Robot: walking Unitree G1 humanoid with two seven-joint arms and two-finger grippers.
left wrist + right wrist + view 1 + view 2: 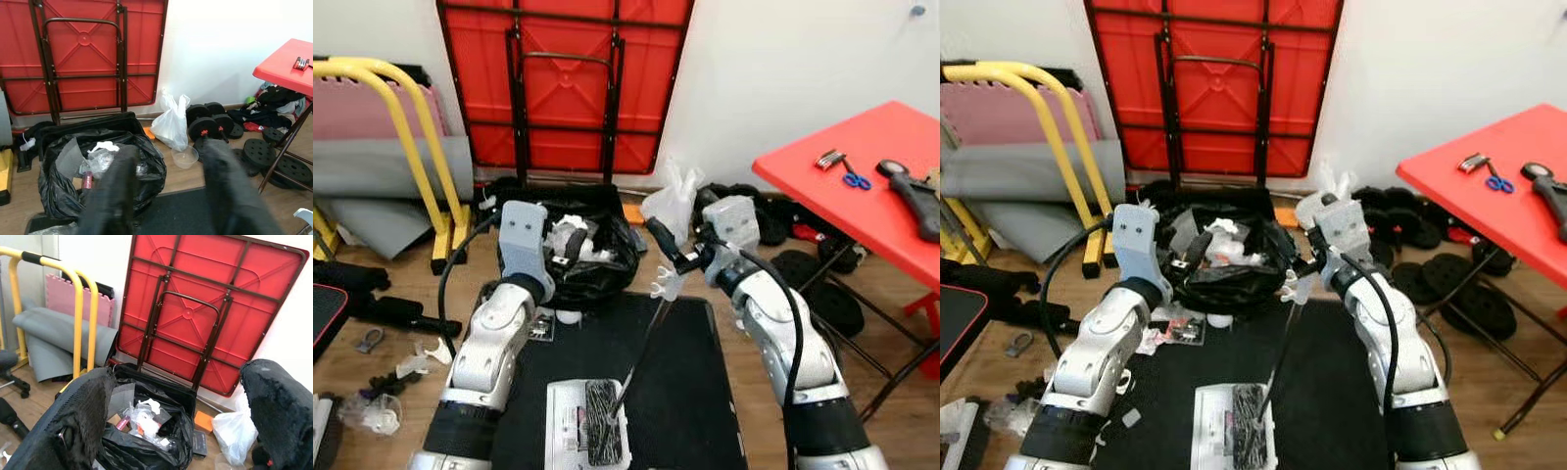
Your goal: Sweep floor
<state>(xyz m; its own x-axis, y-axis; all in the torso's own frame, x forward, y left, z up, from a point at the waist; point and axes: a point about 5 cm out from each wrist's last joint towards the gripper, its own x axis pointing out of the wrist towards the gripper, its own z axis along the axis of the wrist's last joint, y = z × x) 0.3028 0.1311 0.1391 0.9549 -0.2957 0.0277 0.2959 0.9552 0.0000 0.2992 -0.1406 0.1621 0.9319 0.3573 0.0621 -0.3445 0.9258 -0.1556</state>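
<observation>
- Currently the black trash bag [573,257], open and holding scraps, sits on the floor against the folded red table [563,83], just beyond the black mat [675,392].
- Right gripper [181,421]: fingers spread wide, nothing between them; it hovers beside the bag.
- Left gripper [168,191]: also wide open and empty, over the bag's near rim.
- Judgement: collection phase; litter [416,357] lies on the wood at left, so the next move calls for taking the broom handle with the right gripper.
- Room: yellow frame [401,127] at left, weight plates [822,294] and a standing red table [871,186] at right; mat is the open lane.

Trash bag [582,257] before folded table [563,83]; mat [675,392] nearer.
</observation>
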